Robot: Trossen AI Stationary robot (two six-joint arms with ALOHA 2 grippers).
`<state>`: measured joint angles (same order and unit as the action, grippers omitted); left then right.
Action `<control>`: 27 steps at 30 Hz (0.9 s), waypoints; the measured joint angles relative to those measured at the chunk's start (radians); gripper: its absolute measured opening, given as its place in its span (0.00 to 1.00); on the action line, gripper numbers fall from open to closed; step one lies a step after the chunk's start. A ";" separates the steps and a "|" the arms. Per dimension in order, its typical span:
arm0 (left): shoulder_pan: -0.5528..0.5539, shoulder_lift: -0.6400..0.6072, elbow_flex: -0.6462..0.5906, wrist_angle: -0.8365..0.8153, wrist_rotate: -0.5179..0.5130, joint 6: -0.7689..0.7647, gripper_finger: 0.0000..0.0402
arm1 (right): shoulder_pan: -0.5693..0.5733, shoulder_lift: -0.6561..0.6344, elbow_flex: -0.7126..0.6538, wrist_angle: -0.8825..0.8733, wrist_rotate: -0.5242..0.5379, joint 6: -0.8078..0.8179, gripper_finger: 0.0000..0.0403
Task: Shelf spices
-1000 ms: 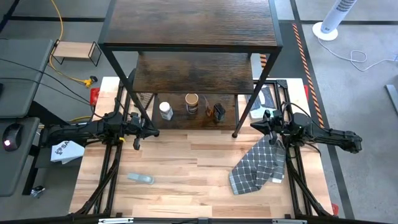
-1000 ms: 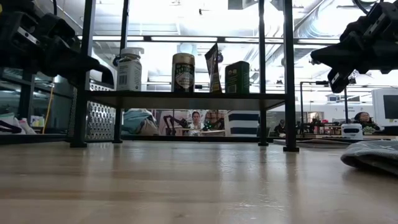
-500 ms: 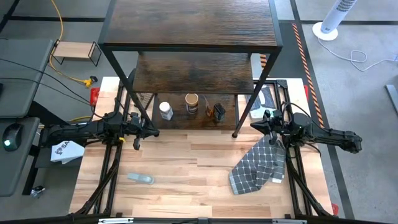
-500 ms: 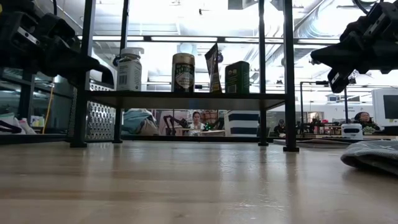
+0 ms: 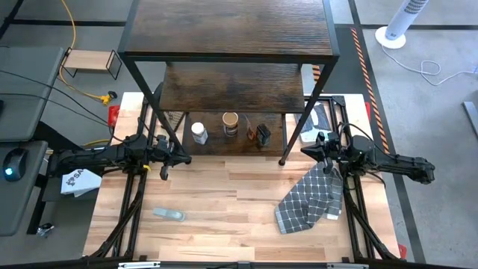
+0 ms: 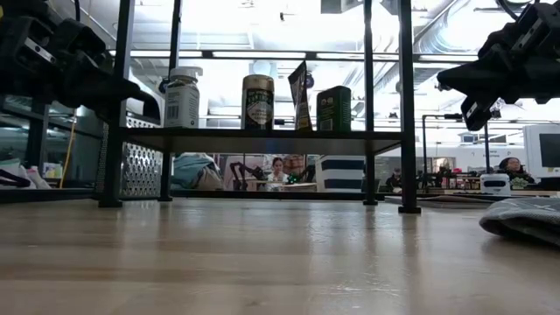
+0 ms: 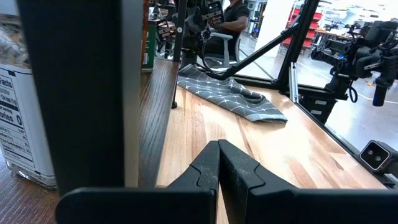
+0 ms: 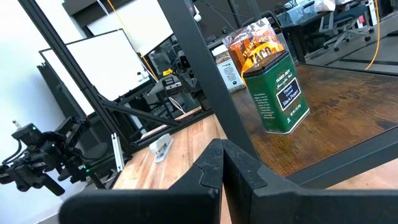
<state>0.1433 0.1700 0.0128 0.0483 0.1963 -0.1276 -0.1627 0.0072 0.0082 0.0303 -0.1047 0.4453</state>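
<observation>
The shelf [image 5: 224, 30] stands at the table's far side. Its lowest board [image 6: 262, 134] carries a row, each thing on its base: the white-capped jar [image 5: 199, 133] [image 6: 182, 98], the tan-lidded brown jar [image 5: 230, 124] [image 6: 257, 101], the reddish-brown packet [image 6: 299, 96] [image 8: 255, 46] and the dark green jar [image 5: 263, 134] [image 8: 277, 93]. No slim amber bottle shows. My left gripper [image 5: 183, 158] [image 7: 217, 147] hovers shut by the shelf's near left post, close to the white-capped jar [image 7: 18, 124]. My right gripper [image 5: 305, 152] [image 8: 222, 146] hovers shut by the near right post. Both hold nothing.
A grey patterned cloth [image 5: 310, 198] lies on the table's right, below my right arm. A light grey-white stapler lies near the left front. A metal box grater [image 6: 140, 166] stands behind the shelf's left side. The shelf's thin black posts [image 5: 282, 160] stand close to both grippers.
</observation>
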 joint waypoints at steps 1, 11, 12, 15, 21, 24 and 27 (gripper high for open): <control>0.000 0.000 0.000 0.000 0.000 0.000 0.00 | 0.000 0.000 0.000 0.000 0.000 0.000 0.00; 0.000 0.000 0.000 0.000 0.000 0.000 0.00 | 0.000 0.000 0.000 0.000 0.000 0.000 0.00; 0.000 0.000 0.000 0.000 0.000 0.000 0.00 | 0.000 0.000 0.000 0.000 0.000 0.000 0.00; 0.000 0.000 0.000 0.000 0.000 0.000 0.00 | 0.000 0.000 0.000 0.000 0.000 0.000 0.00; 0.000 0.000 0.000 0.000 0.000 0.000 0.00 | 0.000 0.001 0.000 0.049 0.011 0.158 0.00; 0.000 0.000 0.000 0.000 0.000 0.000 0.00 | 0.000 0.000 0.000 0.276 0.101 0.444 0.00; 0.000 0.000 0.000 0.000 0.000 0.000 0.00 | 0.000 0.003 0.002 0.649 0.196 0.449 0.00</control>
<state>0.1432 0.1701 0.0126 0.0486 0.1963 -0.1276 -0.1631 0.0101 0.0100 0.6792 0.0911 0.8943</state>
